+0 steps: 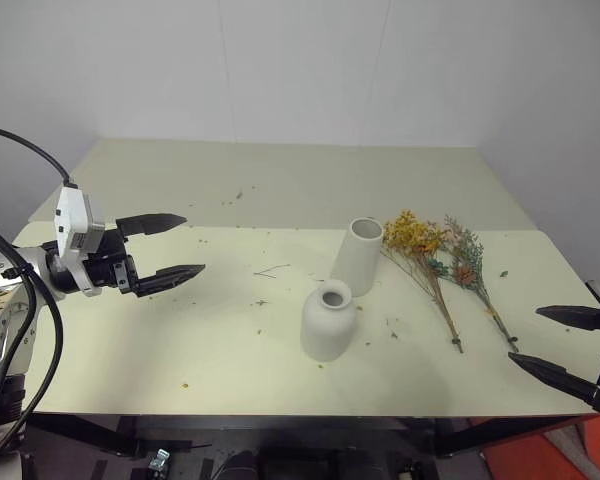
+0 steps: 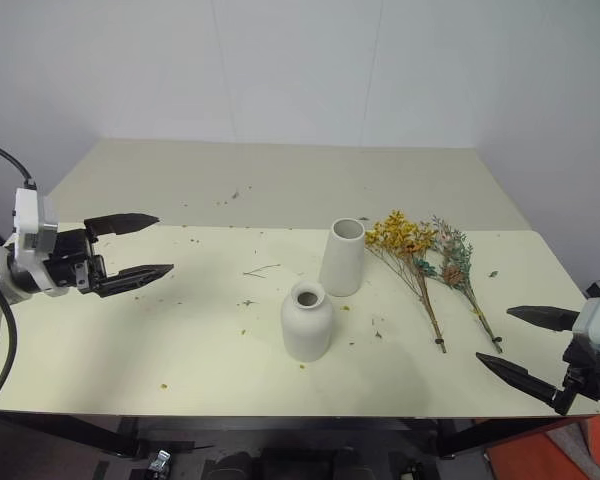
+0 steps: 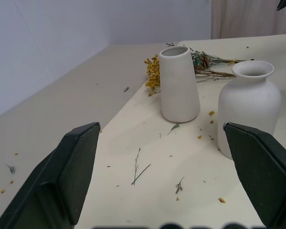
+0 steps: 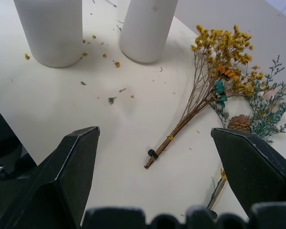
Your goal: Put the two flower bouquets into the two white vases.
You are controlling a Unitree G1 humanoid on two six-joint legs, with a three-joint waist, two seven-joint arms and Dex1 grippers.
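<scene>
Leftmost, the left gripper (image 1: 176, 246) hovers over the table (image 1: 180, 340) with its fingers spread, holding nothing. Mid-table stand the round-shouldered vase (image 1: 328, 321) and, just behind it, the taller vase (image 1: 357, 256). Beside them lie the yellow bouquet (image 1: 423, 258) and the grey-green bouquet (image 1: 471, 268). The right gripper (image 1: 558, 342) waits nearby, wide and empty.

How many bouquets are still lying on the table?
2. The yellow bouquet lies right of the tall vase; the grey-green bouquet lies just right of it. None hidden.
</scene>
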